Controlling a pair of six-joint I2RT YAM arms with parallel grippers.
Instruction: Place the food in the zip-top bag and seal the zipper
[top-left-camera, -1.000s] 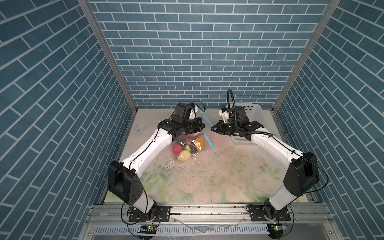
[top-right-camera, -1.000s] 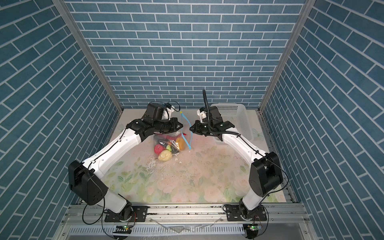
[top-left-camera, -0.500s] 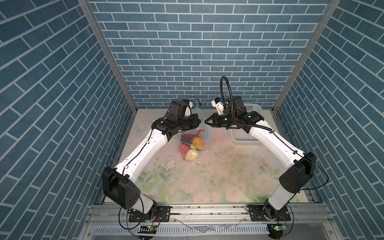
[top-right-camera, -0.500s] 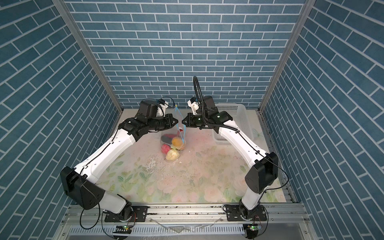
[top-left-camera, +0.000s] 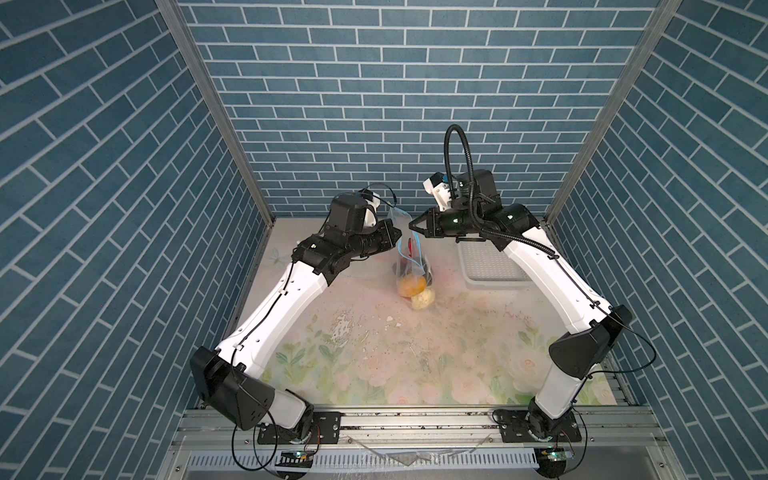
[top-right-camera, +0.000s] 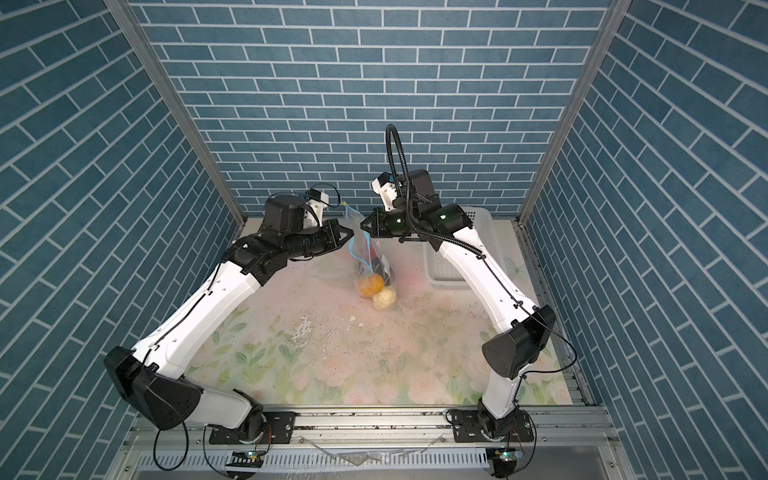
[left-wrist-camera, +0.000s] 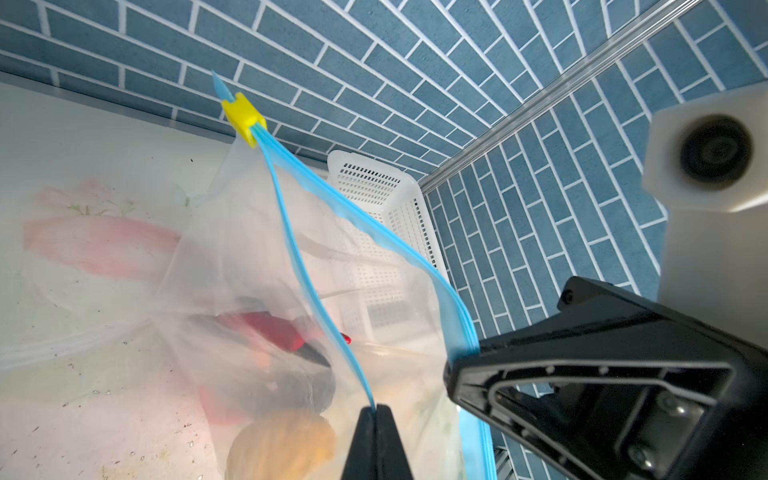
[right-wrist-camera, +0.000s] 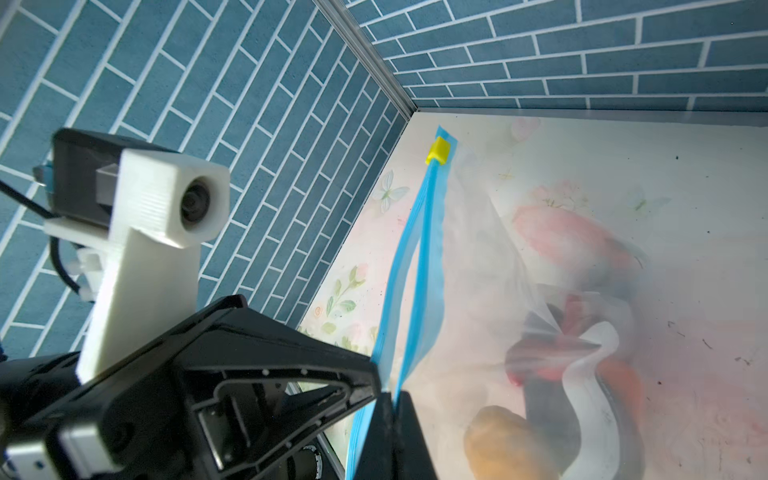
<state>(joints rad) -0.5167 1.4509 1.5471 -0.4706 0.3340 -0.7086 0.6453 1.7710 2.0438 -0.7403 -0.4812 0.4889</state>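
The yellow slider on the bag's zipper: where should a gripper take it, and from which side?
I would pinch the yellow slider across its two broad faces, coming from beyond the raised end of the zipper. It stands free there, and the zipper splits in two below it.

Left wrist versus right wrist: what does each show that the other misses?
Left wrist only: the white perforated basket behind the zip-top bag, and the right arm's camera. Right wrist only: the left arm's camera and a butterfly print. Both: the yellow slider at one end of the zipper, strips parted, the left gripper and right gripper each shut on one strip, food inside.
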